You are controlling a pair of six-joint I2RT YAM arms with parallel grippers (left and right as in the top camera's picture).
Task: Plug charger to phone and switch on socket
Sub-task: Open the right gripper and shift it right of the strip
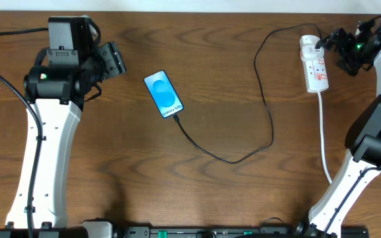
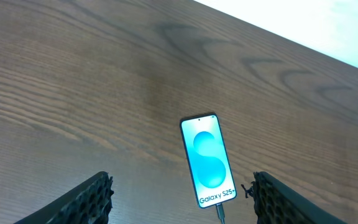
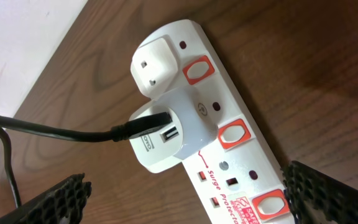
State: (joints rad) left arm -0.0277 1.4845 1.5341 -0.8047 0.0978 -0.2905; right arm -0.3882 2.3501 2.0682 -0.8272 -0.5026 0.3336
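One phone [image 1: 163, 94], one charger [image 3: 61, 132] (plugged in) — three red switches [image 3: 234, 134].

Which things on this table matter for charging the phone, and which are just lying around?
For the job:
- phone
- charger cable
- socket strip

Lying about:
- spare white plug in the strip's end outlet
- strip's white cord

Phone [image 1: 163, 94] flat on the table [image 1: 210, 192], left of centre, a little to the right of the left gripper [image 1: 116, 58]. Charger [image 1: 270, 122] joined at the phone's near end, looping right and away to an adapter [image 3: 166, 140] seated on the socket [image 1: 316, 69] at the far right. Right gripper [image 1: 339, 49] just beside the socket; the socket's cord [image 1: 324, 139] trails toward the near edge.
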